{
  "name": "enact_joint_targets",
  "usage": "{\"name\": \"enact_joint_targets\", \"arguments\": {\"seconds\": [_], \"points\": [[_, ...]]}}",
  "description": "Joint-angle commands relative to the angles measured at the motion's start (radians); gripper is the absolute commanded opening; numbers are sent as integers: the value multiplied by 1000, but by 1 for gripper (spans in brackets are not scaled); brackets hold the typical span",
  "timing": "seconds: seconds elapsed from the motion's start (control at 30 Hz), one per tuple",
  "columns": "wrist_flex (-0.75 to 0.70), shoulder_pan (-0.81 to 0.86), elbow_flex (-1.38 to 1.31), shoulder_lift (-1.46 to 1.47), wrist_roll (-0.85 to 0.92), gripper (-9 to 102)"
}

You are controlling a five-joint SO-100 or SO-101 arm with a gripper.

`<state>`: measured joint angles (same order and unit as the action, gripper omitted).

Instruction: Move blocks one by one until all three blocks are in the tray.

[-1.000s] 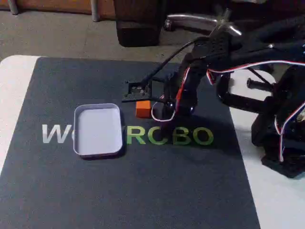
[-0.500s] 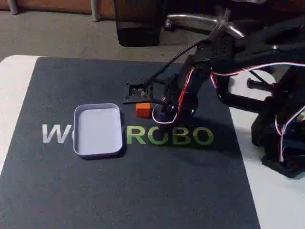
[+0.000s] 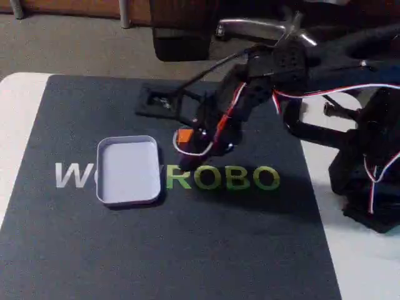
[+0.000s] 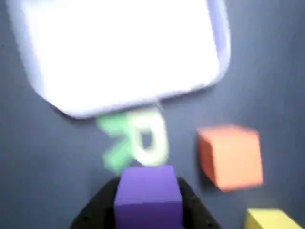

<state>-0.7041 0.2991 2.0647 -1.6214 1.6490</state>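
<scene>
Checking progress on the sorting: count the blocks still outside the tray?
3: purple block held in the gripper, orange block and yellow block on the mat; tray empty.

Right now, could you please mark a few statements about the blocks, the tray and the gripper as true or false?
1. The gripper holds the blue-purple block. True.
2. The tray already contains the orange block. False: the tray is empty, and the orange block sits on the dark mat beside it.
3. In the wrist view, the yellow block lies at the lower right, near the orange one. True.
4. The tray is round. False: it is rectangular with rounded corners.
5. All three blocks are outside the tray. True.
</scene>
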Motion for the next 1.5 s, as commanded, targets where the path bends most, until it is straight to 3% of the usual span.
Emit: {"name": "enact_joint_targets", "arguments": {"seconds": [0.0, 0.37, 0.93, 1.17, 1.47], "points": [[-5, -34, -132, 35, -75, -8], [-8, -37, -456, 308, -255, -8], [-8, -17, -580, 469, -264, -4], [-8, -15, -580, 469, -242, 16], [-8, -18, -574, 436, -238, 29]]}}
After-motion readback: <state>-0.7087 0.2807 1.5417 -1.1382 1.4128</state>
